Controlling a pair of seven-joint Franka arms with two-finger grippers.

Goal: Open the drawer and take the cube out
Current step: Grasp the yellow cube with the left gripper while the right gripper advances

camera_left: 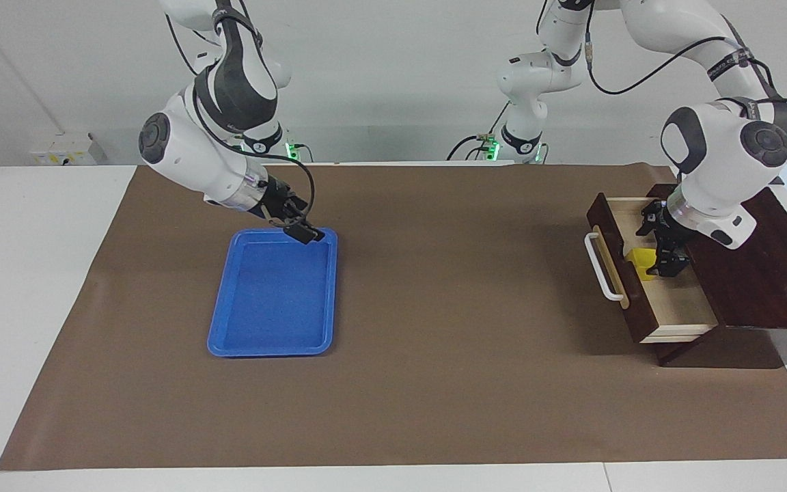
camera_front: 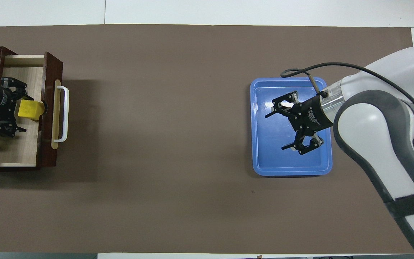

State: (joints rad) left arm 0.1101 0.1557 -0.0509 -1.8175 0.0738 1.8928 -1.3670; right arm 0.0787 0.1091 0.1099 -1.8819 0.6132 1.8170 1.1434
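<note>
One yellow cube (camera_left: 641,262) lies in one pulled-out drawer (camera_left: 673,311); left claw (camera_left: 660,239), spread, seemingly straddles it. Right claw (camera_left: 303,231), spread, over one blue tray (camera_left: 272,352). Brown mat (camera_left: 448,383) covers white surface (camera_left: 31,273); pale wall.

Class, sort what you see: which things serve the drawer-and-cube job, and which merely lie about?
Job: open dark reddish-brown wooden drawer; small yellow cube inside it; open left gripper reaching in beside the cube.
Lying about: flat blue plastic tray; open right gripper over it.

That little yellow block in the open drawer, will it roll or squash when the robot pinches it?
The cube has flat faces, so it probably sits still rather than rolling. Its crisp edges suggest a stiff solid. It looks small, so likely light.
</note>
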